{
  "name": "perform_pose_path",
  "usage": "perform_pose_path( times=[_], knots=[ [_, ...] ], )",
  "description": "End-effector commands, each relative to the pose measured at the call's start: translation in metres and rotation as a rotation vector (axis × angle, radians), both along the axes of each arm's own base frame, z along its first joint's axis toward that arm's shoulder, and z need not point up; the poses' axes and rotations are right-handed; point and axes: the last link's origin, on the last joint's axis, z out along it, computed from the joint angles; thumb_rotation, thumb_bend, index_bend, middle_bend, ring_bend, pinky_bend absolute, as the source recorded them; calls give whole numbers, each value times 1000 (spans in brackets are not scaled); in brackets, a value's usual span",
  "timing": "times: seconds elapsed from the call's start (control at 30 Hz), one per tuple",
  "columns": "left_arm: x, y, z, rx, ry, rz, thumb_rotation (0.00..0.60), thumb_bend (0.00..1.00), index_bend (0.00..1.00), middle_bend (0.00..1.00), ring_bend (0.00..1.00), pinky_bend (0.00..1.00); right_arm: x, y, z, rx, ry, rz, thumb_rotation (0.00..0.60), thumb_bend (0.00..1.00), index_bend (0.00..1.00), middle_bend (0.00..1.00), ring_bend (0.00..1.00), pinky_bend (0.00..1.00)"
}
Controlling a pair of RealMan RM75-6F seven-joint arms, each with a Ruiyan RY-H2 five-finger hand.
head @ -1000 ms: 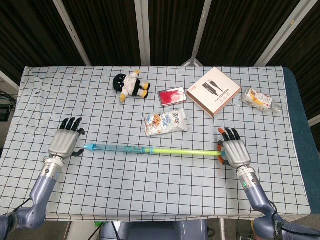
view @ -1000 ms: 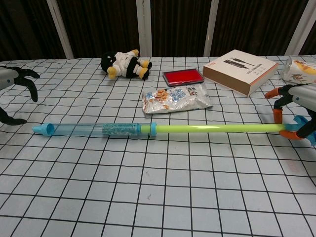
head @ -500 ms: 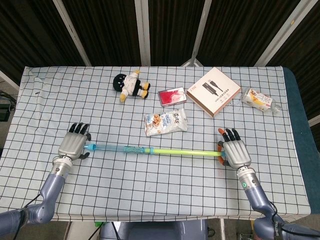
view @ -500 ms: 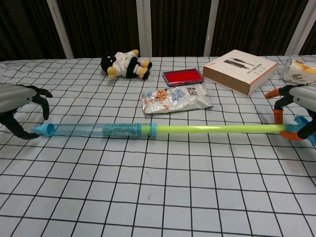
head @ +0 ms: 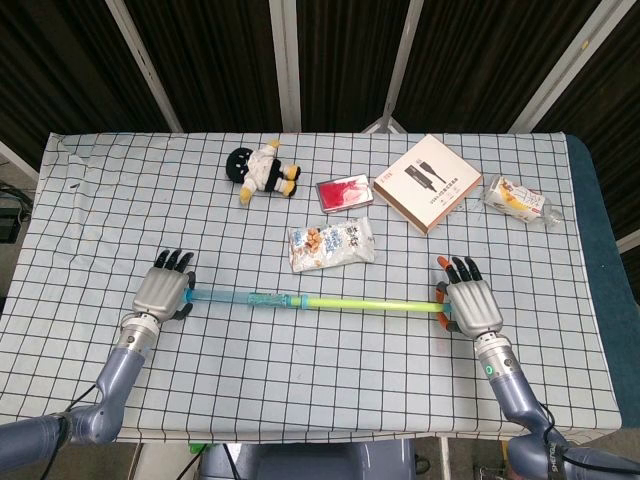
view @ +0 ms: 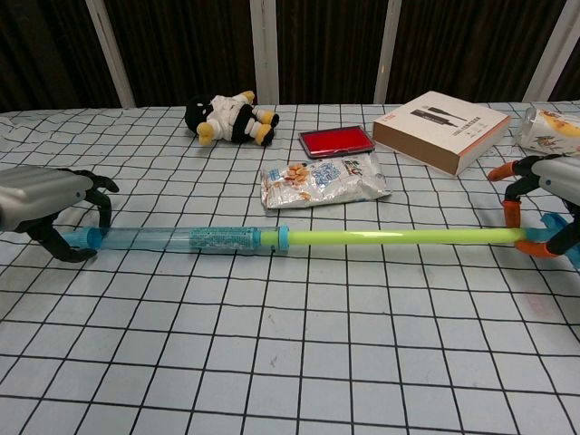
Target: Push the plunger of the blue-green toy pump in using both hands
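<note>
A: Start big. What's on the table (head: 300, 400)?

B: A checked cloth covers it. Across the near middle lies the pump (head: 240, 297), stretched left to right. Its clear blue barrel is on the robot's left, and the yellow-green plunger (head: 370, 304) runs out of the barrel's collar toward the right.

A: So the long axis runs from hand to hand?

B: Yes. That is what the push depends on: one hand sits at each end, so they can squeeze toward each other along the rod.

A: The left hand (head: 163, 292)?

B: It is over the barrel's open tip. In the chest view its dark fingers (view: 100, 201) curl down around that end, one behind and one in front. I judge it a loose cage, not a firm clamp, and I cannot tell whether they touch the plastic.

A: And the right hand (head: 468, 305)?

B: It is at the plunger's far end, where the blue handle (view: 535, 243) is. Its fingers hook around the handle, orange-tipped ones behind and an orange-tipped thumb in front. How tightly, I cannot tell.

A: How far in is the plunger?

B: Hardly at all. It is almost fully drawn out.

A: Anything else?

B: Farther back: a box (head: 427, 183), a snack bag (head: 331, 245), a plush toy (head: 262, 172), a red case (head: 345, 192) and a wrapped packet (head: 516, 199), all well apart from the pump.
</note>
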Motion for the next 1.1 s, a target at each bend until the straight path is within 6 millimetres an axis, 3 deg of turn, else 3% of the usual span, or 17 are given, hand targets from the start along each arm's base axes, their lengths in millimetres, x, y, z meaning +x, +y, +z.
perform_pose_path(
  times=[0.03, 0.83, 1.1],
  knots=[
    [4, -1, 0, 4, -21, -11, 600, 478, 469, 71, 0, 0, 1, 0, 0, -2, -3, 5, 600, 431, 675, 144, 2, 0],
    [16, -18, 5, -15, -22, -50, 600, 499, 505, 72, 0, 0, 27, 5, -9, 7, -17, 85, 600, 431, 698, 151, 2, 0],
    [32, -17, 7, -3, -58, -64, 600, 500, 506, 72, 0, 0, 41, 4, -8, -19, -7, 110, 600, 432, 699, 155, 2, 0]
  ],
)
